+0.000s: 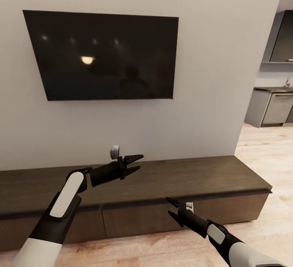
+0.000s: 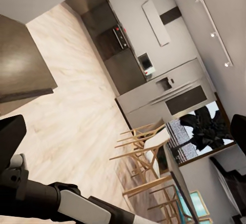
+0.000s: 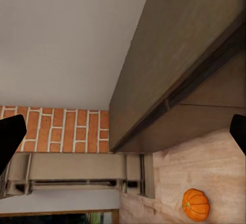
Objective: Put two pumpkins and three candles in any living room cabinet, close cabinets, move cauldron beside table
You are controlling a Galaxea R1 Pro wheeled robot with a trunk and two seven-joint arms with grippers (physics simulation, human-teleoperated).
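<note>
The long dark-brown cabinet [image 1: 203,173] runs along the wall under the TV, and the drawer fronts I can see are shut. My left gripper [image 1: 140,162] hovers open just above the cabinet top, holding nothing. Lower down, my right gripper [image 1: 168,206] is open and empty in front of a drawer front. In the right wrist view the cabinet [image 3: 195,39] stretches away, and one orange pumpkin [image 3: 196,204] lies on the wood floor past it. Black fingertips [image 3: 10,142] sit at the frame edges, spread wide. The left wrist view shows the cabinet end [image 2: 20,55].
A black TV [image 1: 101,55] hangs on the grey wall above the cabinet. The kitchen [image 1: 276,104] opens to the right over light wood floor [image 1: 264,153]. Dining chairs [image 2: 143,152] stand further off. A brick wall [image 3: 61,131] lies beyond the cabinet's far end.
</note>
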